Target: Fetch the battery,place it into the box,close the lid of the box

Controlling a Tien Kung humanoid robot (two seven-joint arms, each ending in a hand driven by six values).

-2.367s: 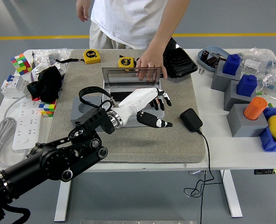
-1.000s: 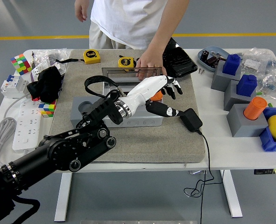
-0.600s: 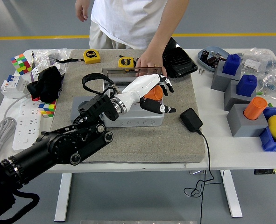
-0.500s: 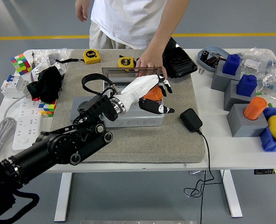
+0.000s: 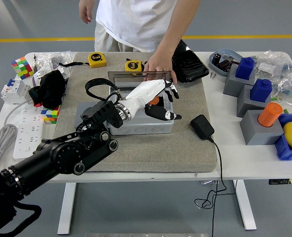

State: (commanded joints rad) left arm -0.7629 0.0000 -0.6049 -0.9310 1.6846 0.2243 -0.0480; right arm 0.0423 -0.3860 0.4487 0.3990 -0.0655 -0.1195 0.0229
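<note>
A grey box [image 5: 136, 127] lies on the tan mat [image 5: 185, 148] with its clear lid [image 5: 131, 79] standing open at the back. A person's hand [image 5: 158, 66] holds the lid's top edge. My left hand [image 5: 165, 104], white with black fingertips, reaches in over the open box. Its fingers curl around a small orange battery [image 5: 154, 100], held low over the box's right part. The hand hides most of the battery. My right arm is out of view.
A black charger [image 5: 202, 126] with a cable lies right of the box. Two yellow tape measures [image 5: 134, 65] and a black case [image 5: 189, 63] lie behind it. Blue and grey blocks [image 5: 244, 76] and an orange cylinder [image 5: 270, 114] stand at the right, a power strip [image 5: 24, 131] at the left.
My left hand swung right and up with the orange battery showing under its fingers, then came back left and down over the open box. The person's hand stayed on the lid.
</note>
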